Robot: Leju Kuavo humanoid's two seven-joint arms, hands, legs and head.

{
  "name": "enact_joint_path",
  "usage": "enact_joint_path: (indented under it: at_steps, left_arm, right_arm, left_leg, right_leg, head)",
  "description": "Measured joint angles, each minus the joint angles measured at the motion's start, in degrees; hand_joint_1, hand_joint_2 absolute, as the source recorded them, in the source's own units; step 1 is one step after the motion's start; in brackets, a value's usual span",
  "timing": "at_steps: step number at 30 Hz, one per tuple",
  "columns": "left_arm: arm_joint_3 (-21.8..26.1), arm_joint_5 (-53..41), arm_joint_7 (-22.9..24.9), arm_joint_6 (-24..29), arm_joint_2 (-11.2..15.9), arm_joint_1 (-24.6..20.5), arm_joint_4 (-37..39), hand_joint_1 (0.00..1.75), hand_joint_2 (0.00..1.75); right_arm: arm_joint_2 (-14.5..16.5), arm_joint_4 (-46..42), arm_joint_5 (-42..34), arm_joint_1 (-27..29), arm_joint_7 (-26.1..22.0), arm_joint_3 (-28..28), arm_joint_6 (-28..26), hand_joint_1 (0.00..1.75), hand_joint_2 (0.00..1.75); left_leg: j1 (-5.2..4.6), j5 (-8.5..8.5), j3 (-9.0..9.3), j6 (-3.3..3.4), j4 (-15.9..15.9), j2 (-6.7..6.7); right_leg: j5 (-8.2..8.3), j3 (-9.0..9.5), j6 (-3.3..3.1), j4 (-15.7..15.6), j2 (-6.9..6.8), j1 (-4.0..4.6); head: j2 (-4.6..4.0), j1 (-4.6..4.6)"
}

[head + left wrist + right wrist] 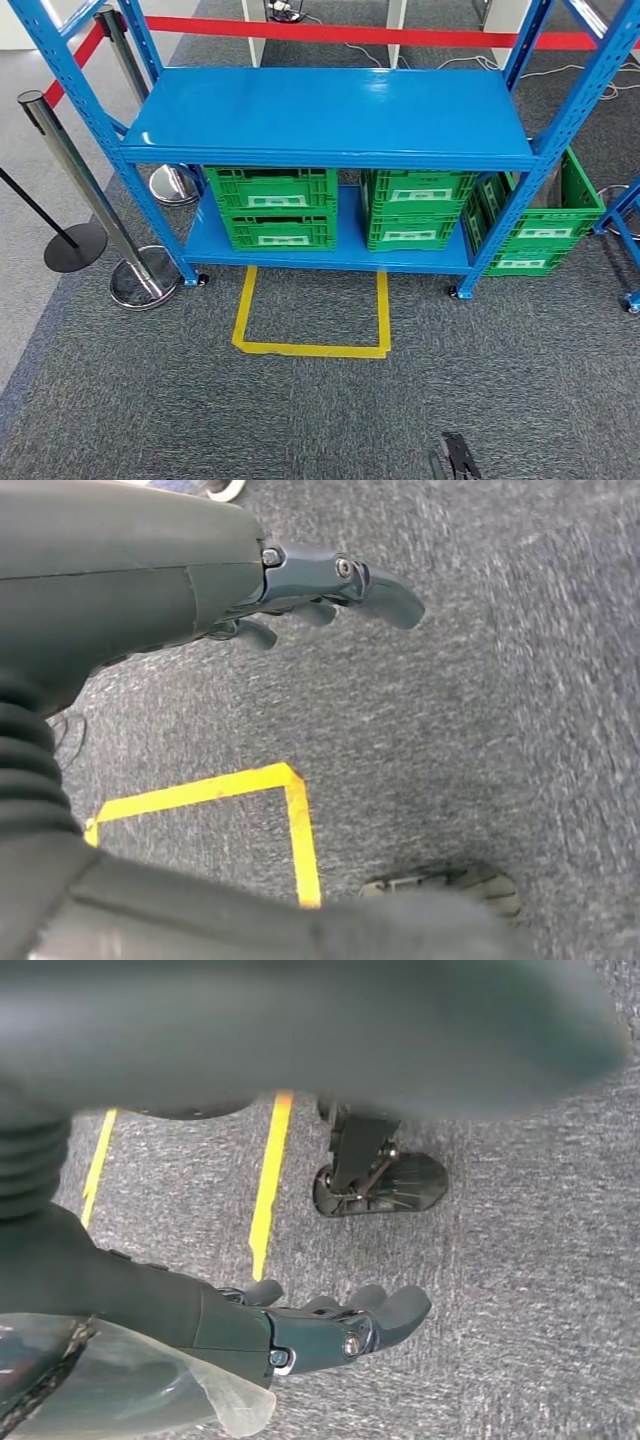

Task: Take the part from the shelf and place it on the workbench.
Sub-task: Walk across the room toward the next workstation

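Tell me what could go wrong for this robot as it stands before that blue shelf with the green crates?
Three risks, as I judge them:
1. The green crates sit on the low level under the blue shelf top, so reaching in may knock the frame.
2. Stanchion bases stand close on the left; a step could catch one.
3. Both the left robot hand and right robot hand hang empty over carpet, so the grasp is untested.

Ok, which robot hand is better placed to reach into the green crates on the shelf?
Probably right: the right robot hand hangs nearest the middle green crates; the left robot hand hangs open over carpet.
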Motion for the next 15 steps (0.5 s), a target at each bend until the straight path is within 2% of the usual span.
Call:
enact_joint_path:
  at_steps: [7,15]
  left_arm:
    - [-2.57,0.18,0.62,-1.17,0.76,-0.21,0.65,0.0,0.0]
    - [-3.43,0.18,0.62,-1.23,1.13,-0.32,0.91,0.0,0.0]
  right_arm:
    - [0.0,0.87,-0.22,-0.32,0.34,-0.08,0.76,0.0,0.0]
    - [0.0,1.29,-0.3,-0.39,0.37,-0.08,0.77,0.0,0.0]
  left_leg:
    - [0.0,-0.01,0.06,0.0,0.0,0.0]
    - [0.0,-0.04,0.13,0.0,0.0,0.0]
  right_leg:
    - [0.02,0.25,0.01,-0.28,-0.01,-0.02]
    - [0.03,0.39,0.02,-0.41,-0.02,-0.02]
  head:
    - [-0.01,0.0]
    - [-0.01,0.01]
